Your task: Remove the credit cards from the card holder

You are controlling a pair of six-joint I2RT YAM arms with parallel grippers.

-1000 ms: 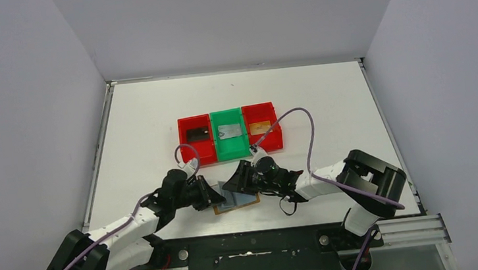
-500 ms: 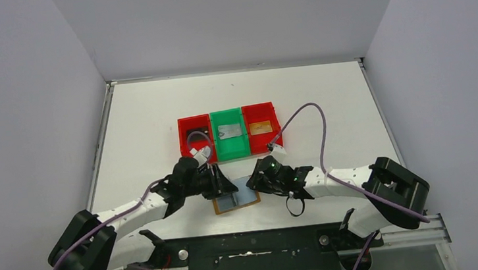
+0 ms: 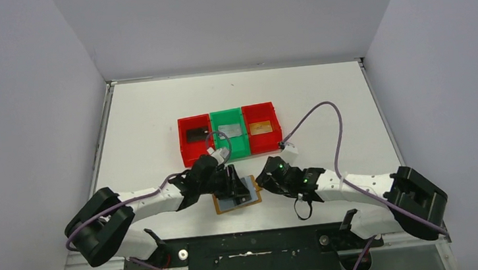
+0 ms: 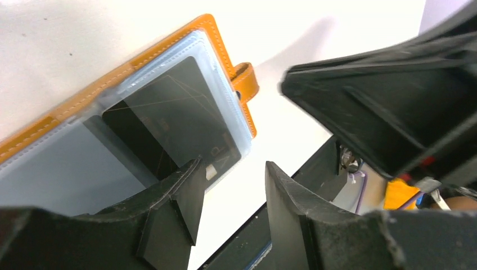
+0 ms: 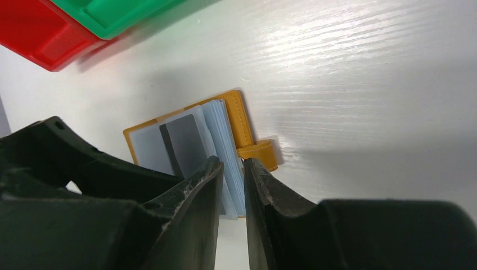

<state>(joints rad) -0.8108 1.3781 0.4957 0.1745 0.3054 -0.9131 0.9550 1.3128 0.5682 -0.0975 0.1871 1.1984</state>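
The tan card holder (image 3: pixel 236 201) lies open near the table's front edge, pale sleeves up. A dark card (image 4: pixel 180 118) sits in its top sleeve and also shows in the right wrist view (image 5: pixel 188 143). My left gripper (image 3: pixel 237 183) is open and empty over the holder, one fingertip (image 4: pixel 191 183) by the card's near corner. My right gripper (image 3: pixel 262 181) is at the holder's right edge beside the snap tab (image 5: pixel 260 153). Its jaws (image 5: pixel 233 169) are nearly together with sleeve edges (image 5: pixel 232 135) in the narrow gap. A black card (image 3: pixel 196 134), a silver card (image 3: pixel 230 131) and an orange-brown card (image 3: pixel 261 127) lie in the bins.
A red bin (image 3: pixel 188 154), a green bin (image 3: pixel 231 151) and another red bin (image 3: pixel 277 141) stand in a row just behind the holder. The black base rail (image 3: pixel 253 243) runs along the table's front edge, close below the holder.
My left gripper has moved right, from the holder's left side to over it. My right gripper has drawn back right, from over the holder to its right edge.
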